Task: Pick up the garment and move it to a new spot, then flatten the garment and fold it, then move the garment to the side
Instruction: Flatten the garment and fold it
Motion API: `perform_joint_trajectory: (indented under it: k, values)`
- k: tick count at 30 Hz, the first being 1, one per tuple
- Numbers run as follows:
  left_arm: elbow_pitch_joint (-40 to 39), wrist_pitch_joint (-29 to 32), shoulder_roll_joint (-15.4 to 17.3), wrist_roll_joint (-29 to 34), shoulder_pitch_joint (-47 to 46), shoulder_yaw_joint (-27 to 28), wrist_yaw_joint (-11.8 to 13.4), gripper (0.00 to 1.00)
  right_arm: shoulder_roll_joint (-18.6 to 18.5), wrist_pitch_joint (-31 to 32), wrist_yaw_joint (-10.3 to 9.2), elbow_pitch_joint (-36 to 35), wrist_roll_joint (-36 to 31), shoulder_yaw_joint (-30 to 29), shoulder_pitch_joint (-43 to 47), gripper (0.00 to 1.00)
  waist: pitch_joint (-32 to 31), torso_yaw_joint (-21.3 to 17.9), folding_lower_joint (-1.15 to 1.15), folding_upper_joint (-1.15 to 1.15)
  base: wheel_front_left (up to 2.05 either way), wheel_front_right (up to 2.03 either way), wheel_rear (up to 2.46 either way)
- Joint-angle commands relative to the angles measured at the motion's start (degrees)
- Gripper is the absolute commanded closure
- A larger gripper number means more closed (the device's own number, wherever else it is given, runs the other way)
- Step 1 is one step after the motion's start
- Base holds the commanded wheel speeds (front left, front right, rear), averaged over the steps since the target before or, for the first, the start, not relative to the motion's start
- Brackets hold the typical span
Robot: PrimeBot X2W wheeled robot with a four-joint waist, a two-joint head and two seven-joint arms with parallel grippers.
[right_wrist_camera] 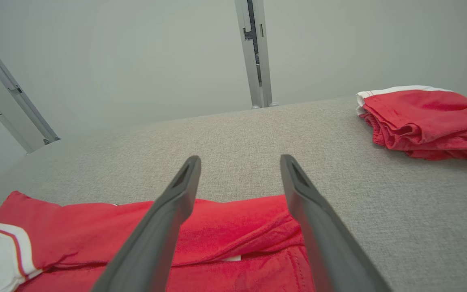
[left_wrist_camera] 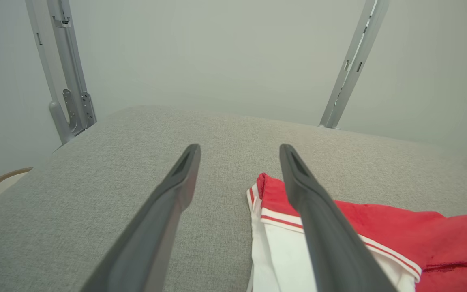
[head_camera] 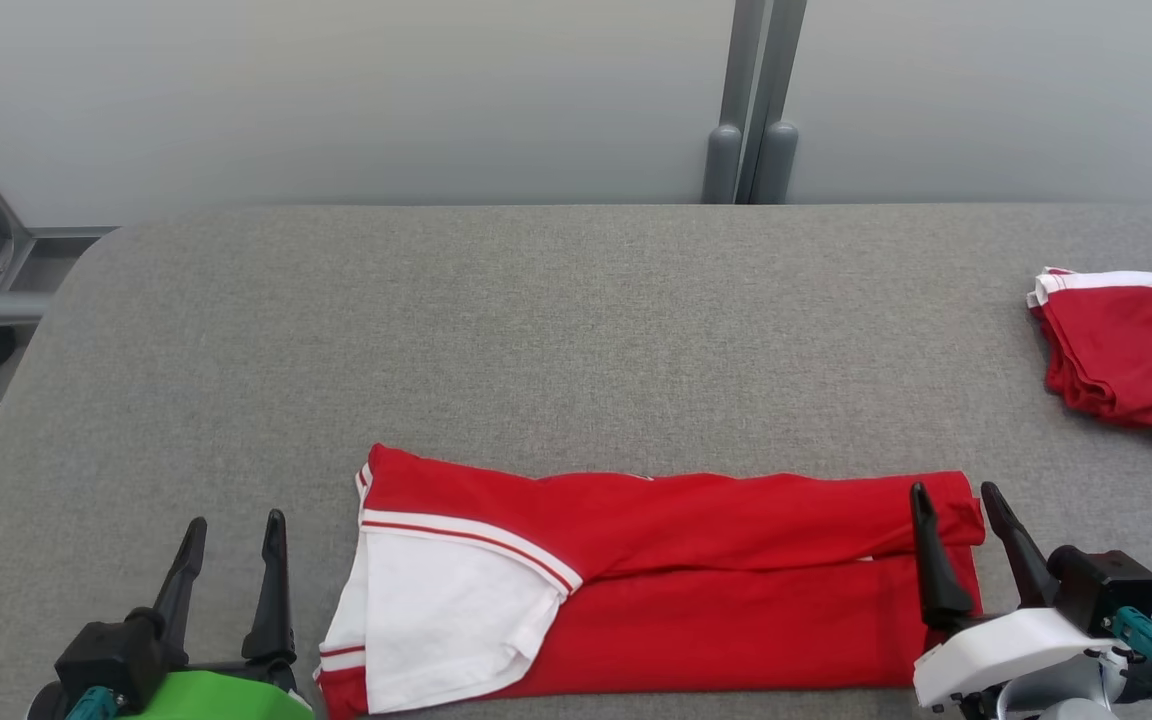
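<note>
Red-and-white fabric garment (head_camera: 686,590), folded into a long band, lies on the grey cloth worktop (head_camera: 556,330) near its front edge. The left tool (head_camera: 236,520) is spread beside its white end, and the right tool (head_camera: 956,490) is spread over its red end.

Left wrist view: the right finger crosses the white sleeve.

Right wrist view: a second folded red garment (right_wrist_camera: 428,117) lies well apart.

Bright, even, soft light; faint shadows, no glare; wrist views bend at edges.

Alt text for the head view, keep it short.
A red shirt with a white sleeve lies folded into a long strip on a grey table. An open left gripper sits beside its left end, an open right gripper over its right end; another folded red garment lies far right.
</note>
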Motion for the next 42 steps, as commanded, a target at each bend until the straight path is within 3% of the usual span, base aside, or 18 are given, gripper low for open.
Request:
perform_joint_trajectory:
  k: [1, 13, 16, 22, 27, 33, 42]
  values:
    - [0.2, 0.0, -0.3, 0.4, 0.2, 0.5, -0.4, 0.0, 0.0, -0.4, -0.01, 0.1, 0.0, 0.0, -0.9, 0.0, 0.2, 0.0, 0.0, 0.0, 0.0, 0.0, 0.0]
    - [1.3, 0.0, -1.9, 2.5, -0.6, 2.5, -1.9, 0.0, 0.1, 0.6, -0.01, -0.5, 1.6, -0.6, -2.2, 0.0, 2.1, 0.1, 0.0, 0.0, 0.0, 0.0, 0.0]
    - [0.8, 0.0, -2.1, 2.9, -0.6, 3.6, -2.0, 0.0, 0.0, 2.5, -0.01, -0.8, 0.5, -3.1, -2.4, 0.0, 2.5, 0.2, 0.0, 0.0, 0.0, 0.0, 0.0]
    - [-0.4, 0.0, -2.5, 4.0, -0.1, 5.4, -2.2, 0.0, 0.0, 15.1, -0.01, 0.1, -0.9, -11.8, -3.8, 0.0, 3.2, 0.5, 0.0, 0.0, 0.0, 0.0, 0.0]
    - [-1.1, 0.0, -2.9, 4.6, -0.5, 6.4, -2.3, 0.0, 0.0, 24.7, -0.01, -1.7, -2.8, -14.1, -4.7, 0.0, 4.5, 1.0, 0.0, 0.0, 0.0, 0.0, 0.0]
    - [-1.3, 0.0, -3.5, 4.9, -1.3, 7.0, -2.4, 0.0, 0.0, 30.9, -0.01, -1.9, -1.8, -13.8, -4.5, 0.0, 5.6, 1.8, 0.0, 0.0, 0.0, 0.0, 0.0]
    - [-1.0, 0.0, -4.0, 5.0, -1.9, 6.6, -2.5, 0.0, 0.0, 35.2, -0.01, 0.2, -1.8, -13.2, -5.0, 0.0, 6.8, 2.6, 0.0, 0.0, 0.0, 0.0, 0.0]
